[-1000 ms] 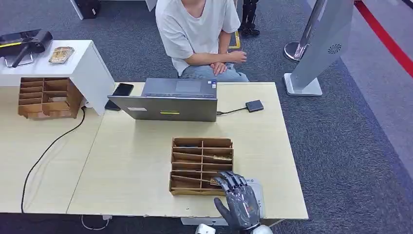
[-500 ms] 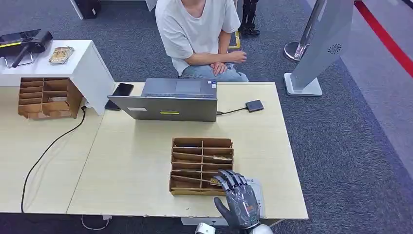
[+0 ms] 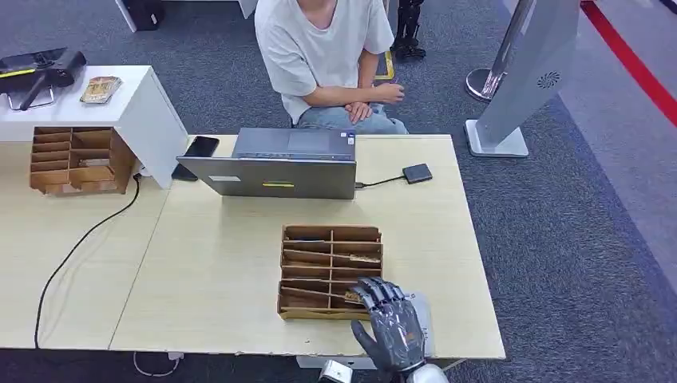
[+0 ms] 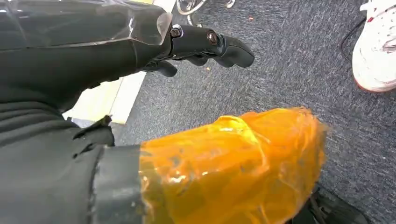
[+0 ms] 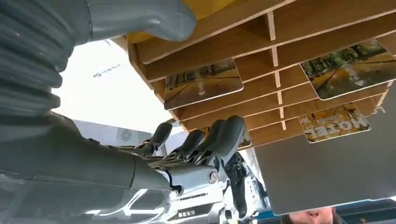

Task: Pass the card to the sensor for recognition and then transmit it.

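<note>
A wooden slotted rack (image 3: 330, 271) stands near the table's front edge with several picture cards in its slots. One card (image 3: 358, 258) stands in a right-hand slot. The right wrist view shows cards (image 5: 202, 84) standing in the rack's slots (image 5: 322, 32). My right hand (image 3: 391, 325) hovers at the rack's near right corner, fingers spread and holding nothing; the fingers (image 5: 205, 142) reach towards the lower slots. A small black sensor (image 3: 417, 173) lies at the far right of the table, wired to a laptop (image 3: 275, 163). My left hand (image 4: 205, 44) hangs over carpet, holding nothing.
A person sits behind the laptop at the table's far side (image 3: 327, 56). A white flat object (image 3: 421, 309) lies under my right hand. A second rack (image 3: 76, 159), a phone (image 3: 201, 146) and a black cable (image 3: 80, 235) are at the left. A grey stand (image 3: 519, 80) is on the carpet at the right.
My right hand has edged slightly forward towards the rack's near corner. Nothing else has moved.
</note>
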Available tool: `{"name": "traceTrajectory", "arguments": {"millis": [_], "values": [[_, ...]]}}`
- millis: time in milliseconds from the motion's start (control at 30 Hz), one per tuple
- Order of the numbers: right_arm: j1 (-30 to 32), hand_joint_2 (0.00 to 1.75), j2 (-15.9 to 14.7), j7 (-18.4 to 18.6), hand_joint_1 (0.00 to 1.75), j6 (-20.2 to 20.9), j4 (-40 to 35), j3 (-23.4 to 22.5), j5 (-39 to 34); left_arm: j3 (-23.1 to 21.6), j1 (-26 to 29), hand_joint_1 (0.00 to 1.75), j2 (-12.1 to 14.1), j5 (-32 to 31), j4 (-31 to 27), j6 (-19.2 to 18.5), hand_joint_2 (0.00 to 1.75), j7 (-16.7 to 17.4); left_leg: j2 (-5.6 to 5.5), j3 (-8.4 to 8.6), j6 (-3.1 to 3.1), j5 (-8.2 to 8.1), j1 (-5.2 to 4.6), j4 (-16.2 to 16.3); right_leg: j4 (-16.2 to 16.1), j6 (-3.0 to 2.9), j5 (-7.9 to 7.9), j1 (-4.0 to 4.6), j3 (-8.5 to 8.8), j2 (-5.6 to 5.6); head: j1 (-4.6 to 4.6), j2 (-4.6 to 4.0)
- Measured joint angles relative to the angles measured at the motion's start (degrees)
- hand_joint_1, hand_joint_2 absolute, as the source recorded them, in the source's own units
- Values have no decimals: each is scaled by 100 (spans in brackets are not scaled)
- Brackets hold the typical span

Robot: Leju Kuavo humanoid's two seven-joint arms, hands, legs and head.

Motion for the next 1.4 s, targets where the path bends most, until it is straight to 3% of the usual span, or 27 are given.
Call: {"name": "traceTrajectory", "arguments": {"millis": [700,833,867,900,933,1100,1133,1400], "values": [[-77,175,105,-70,59,77,223,-120,-68,-2,1,0,11,-4,0,-18,0,-18,0,0,0,0,0,0,0,0,0,0,0,0,0,0],[-82,175,105,-76,77,77,238,-127,-68,-2,2,0,11,-4,0,-20,0,-28,0,0,0,0,0,0,0,0,0,0,0,0,0,0],[-83,175,109,-87,89,77,245,-129,-68,-2,1,0,11,-4,0,-20,0,-28,0,0,0,0,0,0,0,0,0,0,0,0,0,0],[-84,175,111,-107,115,77,251,-131,-70,-2,1,0,11,-4,0,-20,0,-31,0,0,0,0,0,0,0,0,0,0,0,0,0,0],[-86,175,114,-116,129,77,254,-136,-70,-2,1,0,11,-2,0,-20,0,-31,0,0,0,0,0,0,0,0,0,0,0,0,0,0],[-91,175,116,-120,129,77,254,-138,-70,-2,1,0,11,-2,0,-20,0,-31,0,0,0,0,0,0,0,0,0,0,0,0,0,0],[-117,175,127,-131,140,77,254,-146,-70,-2,1,0,11,-2,0,-20,0,-37,0,1,0,0,0,0,0,0,0,0,0,0,0,0],[-158,175,162,-177,140,72,258,-166,-74,-2,1,0,11,30,0,-20,0,-44,0,2,0,0,0,0,0,0,0,0,0,0,0,0]]}}
